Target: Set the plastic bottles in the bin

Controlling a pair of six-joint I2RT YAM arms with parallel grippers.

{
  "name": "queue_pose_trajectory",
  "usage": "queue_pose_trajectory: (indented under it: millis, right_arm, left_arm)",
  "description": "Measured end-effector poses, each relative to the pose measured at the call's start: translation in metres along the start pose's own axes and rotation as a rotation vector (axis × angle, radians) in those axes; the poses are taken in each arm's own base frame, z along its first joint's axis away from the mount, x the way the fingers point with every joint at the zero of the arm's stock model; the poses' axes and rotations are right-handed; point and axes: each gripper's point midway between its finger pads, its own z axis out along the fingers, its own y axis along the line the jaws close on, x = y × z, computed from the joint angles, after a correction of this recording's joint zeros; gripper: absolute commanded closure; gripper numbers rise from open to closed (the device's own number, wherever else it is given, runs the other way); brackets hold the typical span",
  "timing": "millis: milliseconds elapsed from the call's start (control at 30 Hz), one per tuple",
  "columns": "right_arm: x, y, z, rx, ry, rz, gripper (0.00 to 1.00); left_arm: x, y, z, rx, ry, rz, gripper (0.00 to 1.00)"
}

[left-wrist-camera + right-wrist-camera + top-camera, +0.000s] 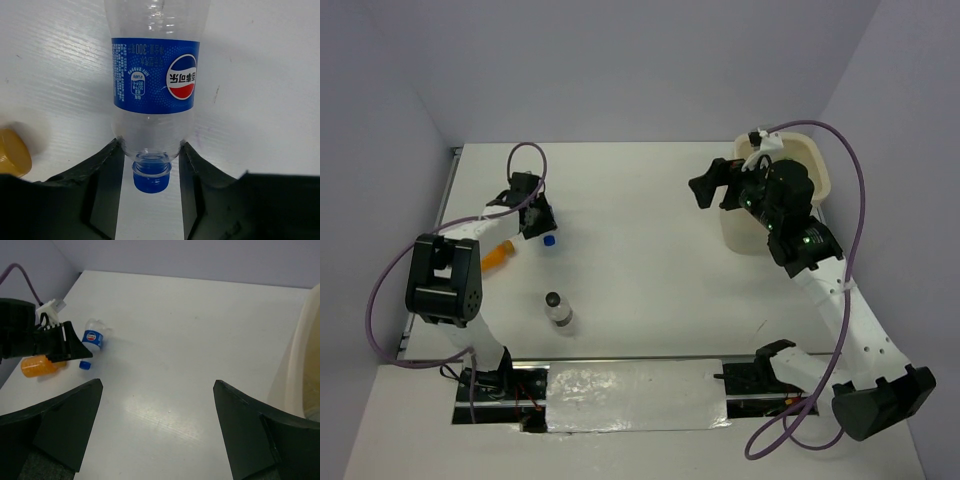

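On the table's left side, the left gripper (pixel 150 150) pinches the shoulder of the blue-labelled bottle (pixel 154 75) lying near the orange bottle (pixel 498 257), while the right gripper (pixel 157 385) hangs spread wide beside the bin (pixel 823 170).

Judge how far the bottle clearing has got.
Done: unclear; the right arm hides most of the bin. In hand: the left gripper straddles the blue-label bottle, lying on the table. Left: that one, the orange bottle and the dark-capped bottle. The right gripper hangs open by the bin.
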Motion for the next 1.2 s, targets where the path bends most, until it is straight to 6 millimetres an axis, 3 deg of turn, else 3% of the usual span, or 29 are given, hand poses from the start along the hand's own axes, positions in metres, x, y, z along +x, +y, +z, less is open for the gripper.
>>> queue_pose_trajectory:
  millis: [100, 200, 333, 433, 533, 700, 800, 933, 1000, 1100, 1133, 1167, 1200]
  right_arm:
    - [0.012, 0.008, 0.005, -0.028, 0.033, 0.007, 0.0]
    - [0.02, 0.017, 0.011, -0.058, 0.058, 0.012, 0.0]
    - [0.036, 0.031, 0.02, -0.103, 0.101, 0.033, 0.0]
    - [0.044, 0.042, 0.028, -0.137, 0.124, 0.057, 0.0]
    - [0.048, 0.056, 0.036, -0.188, 0.12, 0.098, 0.0]
    - [0.056, 0.093, 0.05, -0.32, 0.131, 0.17, 0.0]
    - [0.062, 0.115, 0.057, -0.383, 0.142, 0.204, 0.0]
    - [0.08, 0.13, 0.066, -0.393, 0.187, 0.252, 0.0]
    - [0.09, 0.132, 0.071, -0.378, 0.207, 0.277, 0.05]
    - [0.099, 0.136, 0.072, -0.388, 0.21, 0.312, 0.36]
    - [0.1, 0.139, 0.071, -0.4, 0.206, 0.325, 0.51]
    - [0.102, 0.14, 0.071, -0.402, 0.203, 0.33, 0.56]
    - [0.102, 0.139, 0.071, -0.403, 0.195, 0.338, 0.59]
  left_arm:
    - [-0.002, -0.002, -0.004, 0.015, -0.006, 0.017, 0.6]
    - [-0.011, -0.012, -0.021, 0.061, -0.047, 0.056, 0.64]
    - [-0.028, -0.048, -0.061, 0.208, -0.149, 0.14, 0.67]
    - [-0.03, -0.081, -0.096, 0.352, -0.226, 0.234, 0.67]
    - [-0.012, -0.116, -0.135, 0.506, -0.287, 0.377, 0.62]
    - [0.047, -0.168, -0.197, 0.776, -0.344, 0.623, 0.61]
    - [0.068, -0.182, -0.225, 0.89, -0.375, 0.703, 0.62]
    - [0.075, -0.189, -0.249, 0.973, -0.42, 0.728, 0.6]
    - [0.075, -0.193, -0.259, 1.009, -0.448, 0.73, 0.6]
    - [0.081, -0.189, -0.257, 1.015, -0.443, 0.729, 0.56]
    - [0.083, -0.188, -0.255, 1.013, -0.437, 0.729, 0.48]
    - [0.084, -0.187, -0.254, 1.01, -0.431, 0.729, 0.39]
    - [0.085, -0.187, -0.253, 1.004, -0.427, 0.728, 0.18]
